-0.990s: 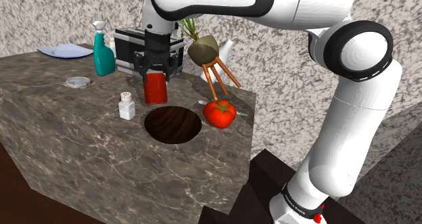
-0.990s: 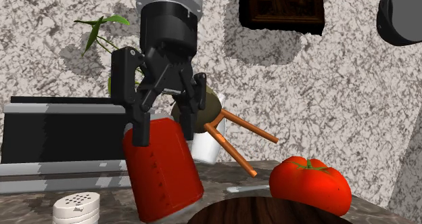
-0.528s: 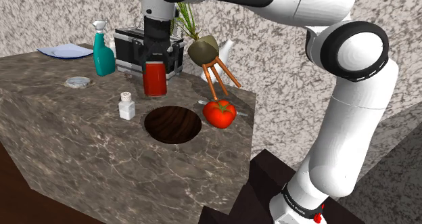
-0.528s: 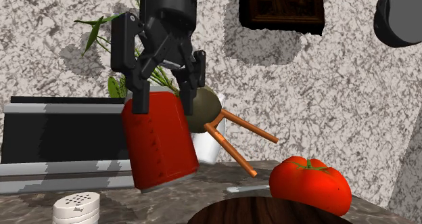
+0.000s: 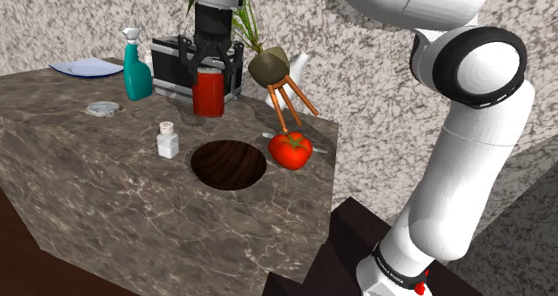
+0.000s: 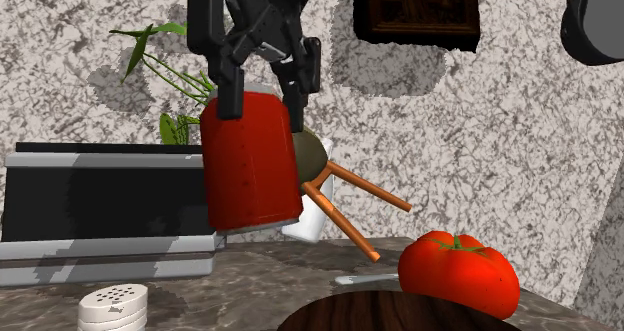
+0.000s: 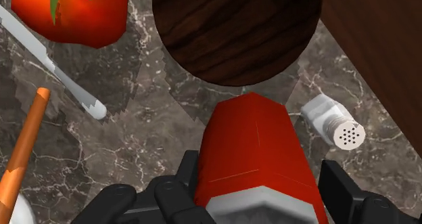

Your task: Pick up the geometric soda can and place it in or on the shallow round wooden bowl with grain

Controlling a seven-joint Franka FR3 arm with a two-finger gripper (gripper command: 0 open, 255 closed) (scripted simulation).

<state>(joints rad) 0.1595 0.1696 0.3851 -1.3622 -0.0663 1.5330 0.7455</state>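
Grips the red faceted soda can (image 5: 208, 95) near its top between the closed fingers of the all-black two-finger gripper (image 5: 208, 66), apparently lifted clear of the dark marbled counter (image 5: 107, 205) and hanging slightly tilted in front of the black case with silver edges (image 5: 174, 62). By the look of it mid-carry, with the placing not yet done.

To do it well:
- Carry the can toward the shallow round dark wooden bowl (image 5: 229, 164), set nearer the stand between the small white shaker (image 5: 167, 140) on the shoulder view's left and the glossy red tomato (image 5: 291, 148) on its right.
- Hold enough height to pass over the rim.
- Centre over the grain before descending, keeping off both neighbours.
- Level the tilt so as to land the base flat.
- Lower until resting on the wood, and only then part the fingers.

Counting left to right across the shoulder view:
- one pale blue flat plate (image 5: 87, 67)
- one small grey round dish (image 5: 103, 108)
- one teal spray bottle
- one shaker
- one case
- one can
- one bowl
- one olive pot on orange legs (image 5: 270, 66)
- one slim silver knife (image 7: 54, 60)
- one tomato
- one white jug (image 5: 301, 63), partly hidden
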